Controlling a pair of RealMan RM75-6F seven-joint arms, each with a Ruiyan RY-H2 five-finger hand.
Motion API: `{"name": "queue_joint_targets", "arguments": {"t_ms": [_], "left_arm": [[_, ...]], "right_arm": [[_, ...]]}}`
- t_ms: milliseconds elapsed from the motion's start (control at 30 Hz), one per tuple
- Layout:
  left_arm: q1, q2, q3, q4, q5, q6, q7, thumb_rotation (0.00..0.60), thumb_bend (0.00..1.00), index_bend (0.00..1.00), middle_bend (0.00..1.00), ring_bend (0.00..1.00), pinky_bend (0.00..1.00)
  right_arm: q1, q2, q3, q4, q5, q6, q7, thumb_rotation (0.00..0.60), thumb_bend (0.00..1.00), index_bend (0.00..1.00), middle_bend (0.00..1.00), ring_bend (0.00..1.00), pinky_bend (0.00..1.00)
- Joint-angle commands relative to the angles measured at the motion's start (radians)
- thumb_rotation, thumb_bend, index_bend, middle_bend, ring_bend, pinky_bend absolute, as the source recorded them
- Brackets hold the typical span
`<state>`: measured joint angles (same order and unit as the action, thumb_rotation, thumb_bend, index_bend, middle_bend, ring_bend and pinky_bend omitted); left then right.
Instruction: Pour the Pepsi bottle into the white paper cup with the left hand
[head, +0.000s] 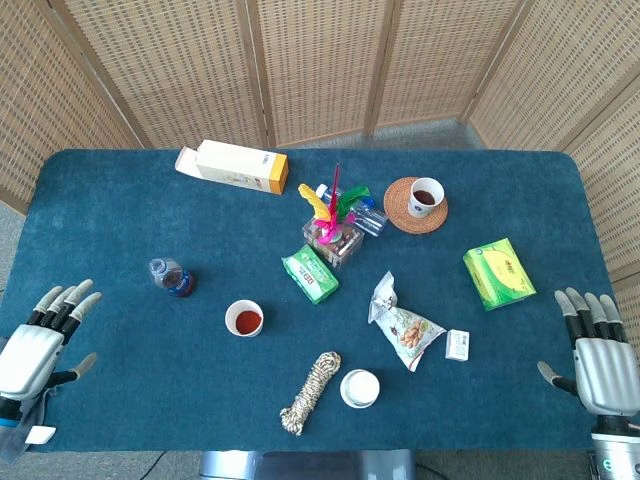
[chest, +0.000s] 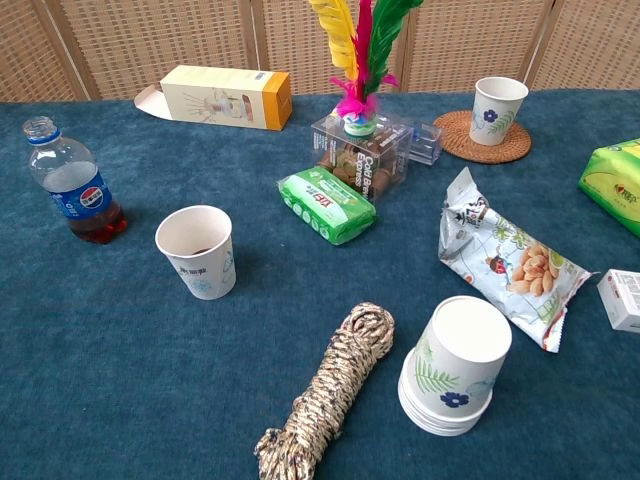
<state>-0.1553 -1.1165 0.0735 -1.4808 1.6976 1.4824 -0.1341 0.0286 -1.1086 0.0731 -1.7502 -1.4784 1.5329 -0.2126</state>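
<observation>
The Pepsi bottle (head: 172, 277) (chest: 73, 183) stands upright on the left part of the blue table, uncapped, with a little red liquid at its bottom. To its right stands the white paper cup (head: 244, 318) (chest: 197, 251), upright, with red liquid in it. My left hand (head: 40, 338) hovers over the table's left front corner, fingers apart, holding nothing, well left of the bottle. Over at the right front edge, my right hand (head: 597, 352) is spread out and empty too. Neither hand appears in the chest view.
Near the front lie a coiled rope (head: 311, 391) and an upturned stack of paper cups (head: 360, 388). A snack bag (head: 403, 325), green wipes pack (head: 310, 273), green box (head: 499, 272), feather shuttlecock box (head: 335, 228), cup on coaster (head: 425, 198) and yellow carton (head: 232, 166) fill the middle and back.
</observation>
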Motion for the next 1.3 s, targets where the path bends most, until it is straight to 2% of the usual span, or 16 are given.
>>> {"name": "queue_joint_targets", "arguments": {"t_ms": [33, 433, 600, 833, 1033, 1300], "left_arm": [[-0.001, 0.000, 0.001, 0.000, 0.001, -0.002, 0.000, 0.600, 0.33, 0.00, 0.00, 0.00, 0.00], [-0.005, -0.001, 0.001, 0.005, -0.002, -0.011, -0.015, 0.600, 0.33, 0.00, 0.00, 0.00, 0.00], [-0.017, -0.006, -0.001, 0.023, -0.003, -0.024, -0.060, 0.600, 0.33, 0.00, 0.00, 0.00, 0.00], [-0.039, -0.032, -0.001, 0.105, 0.028, 0.002, -0.266, 0.600, 0.33, 0.00, 0.00, 0.00, 0.00], [-0.065, -0.057, -0.021, 0.175, -0.018, -0.034, -0.413, 0.600, 0.33, 0.00, 0.00, 0.00, 0.00], [-0.095, -0.111, -0.031, 0.315, -0.044, -0.063, -0.691, 0.600, 0.33, 0.00, 0.00, 0.00, 0.00]], "right_arm": [[0.000, 0.000, 0.000, 0.000, 0.000, 0.000, 0.000, 0.600, 0.03, 0.00, 0.00, 0.00, 0.00], [-0.001, 0.002, 0.001, -0.005, -0.002, 0.002, 0.000, 0.600, 0.03, 0.00, 0.00, 0.00, 0.00], [0.003, 0.000, 0.006, -0.006, 0.010, -0.004, -0.001, 0.600, 0.03, 0.00, 0.00, 0.00, 0.00], [0.007, -0.009, -0.002, -0.003, 0.009, -0.018, -0.015, 0.600, 0.02, 0.00, 0.00, 0.00, 0.00], [0.006, -0.007, -0.010, -0.006, 0.003, -0.022, -0.007, 0.600, 0.02, 0.00, 0.00, 0.00, 0.00], [0.006, -0.001, -0.015, -0.011, -0.003, -0.025, 0.003, 0.600, 0.03, 0.00, 0.00, 0.00, 0.00]]}}
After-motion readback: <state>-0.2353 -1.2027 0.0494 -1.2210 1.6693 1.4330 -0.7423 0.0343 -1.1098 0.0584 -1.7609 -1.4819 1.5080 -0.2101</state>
